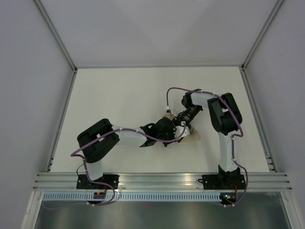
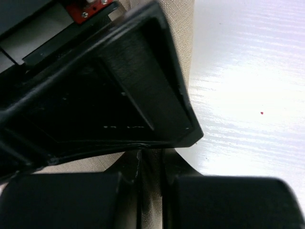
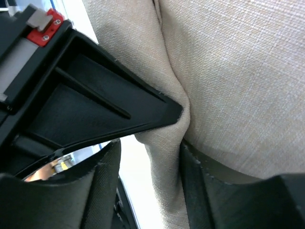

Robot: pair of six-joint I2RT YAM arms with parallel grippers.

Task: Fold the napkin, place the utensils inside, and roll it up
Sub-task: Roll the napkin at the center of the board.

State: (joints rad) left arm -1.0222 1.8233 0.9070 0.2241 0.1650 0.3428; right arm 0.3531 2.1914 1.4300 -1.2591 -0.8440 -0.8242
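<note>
Pinched between the nearly closed fingers of the left gripper (image 2: 151, 174): a thin strip of the napkin (image 3: 238, 71). Astride a raised fold of the same tan cloth, the right gripper (image 3: 150, 160), fingers parted a little wider, fold against 1 of them and a sliver of white beside the other; impossible to tell whether clamped or merely around it. Crowding each wrist view, the opposite arm's black finger, with a small red part near its root. In the right wrist view, tip of that left finger pushed into the fold just ahead of the right gripper's own. Seen from above, 2 grippers nose to nose near the middle of the white table (image 1: 119, 95), hiding nearly all of the cloth; only small tan parts visible just to their right and behind them. Looping over both arms, purple cables (image 1: 177, 89). Along the near edge, a ribbed metal rail (image 1: 162, 179) carrying the 2 bases. On the bare tabletop beside the left gripper, 1 tiny red speck (image 2: 261, 113). Grey walls (image 1: 157, 28) on 3 sides.
</note>
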